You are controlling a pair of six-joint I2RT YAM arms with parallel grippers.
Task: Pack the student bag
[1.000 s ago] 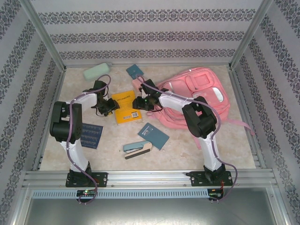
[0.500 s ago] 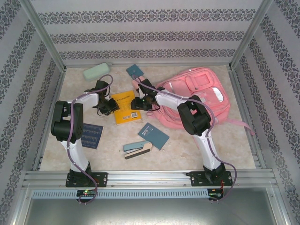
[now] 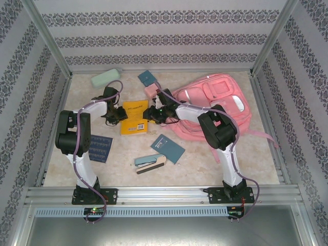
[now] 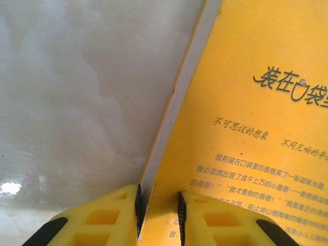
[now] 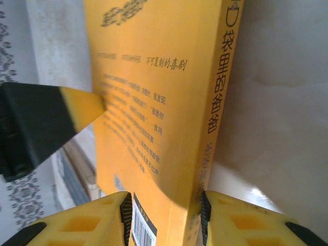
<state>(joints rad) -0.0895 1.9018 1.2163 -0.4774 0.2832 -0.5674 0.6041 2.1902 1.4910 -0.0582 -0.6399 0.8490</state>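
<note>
Now only the left arm is gripping the yellow book (image 3: 134, 119) mid-worktop (image 3: 205, 159), beside the pink backpack (image 3: 215, 102). The left gripper (image 4: 159, 215) is pinching its edge narrowly, and the right gripper (image 5: 164, 215) is still part open at the spine.

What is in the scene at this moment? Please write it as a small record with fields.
left pincer: closed on the page edge of the yellow book
right pincer: part open at the spine of the same book
student bag: lies on the table, right of the book
loose items: pale green case, teal notebook, stapler
</note>
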